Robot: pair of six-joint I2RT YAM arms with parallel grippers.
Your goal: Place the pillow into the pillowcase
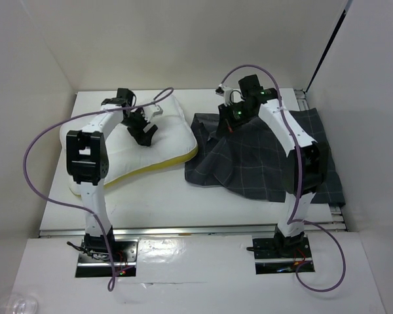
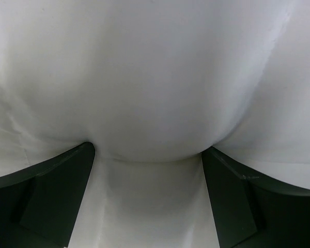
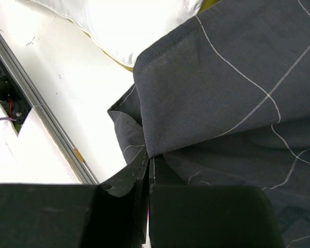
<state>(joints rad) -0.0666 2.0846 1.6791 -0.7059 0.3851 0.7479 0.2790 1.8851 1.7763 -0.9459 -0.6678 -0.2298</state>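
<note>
White table [image 1: 164, 203] carries two things. The pillow [image 1: 173, 131] lies flat on it, yellow band along its near edge. The pillowcase [image 1: 249, 163] sits just right of the pillow, wrinkled, mostly on the table, with the corner nearest the pillow raised.

1. Top external view: bright, even light from above. The white bench [image 1: 183, 196] and walls nearly wash out, with glare on the shiny strip at lower centre.
2. The arms cast only faint, soft shadows.
3. Left wrist view: the pillow [image 2: 155, 77] looks soft and low in contrast, greying toward the bottom.
4. Right wrist view: the pillowcase [image 3: 222, 77] weave is crisp, while the jaws of the right gripper [image 3: 148, 170] blur at the bottom edge.
</note>
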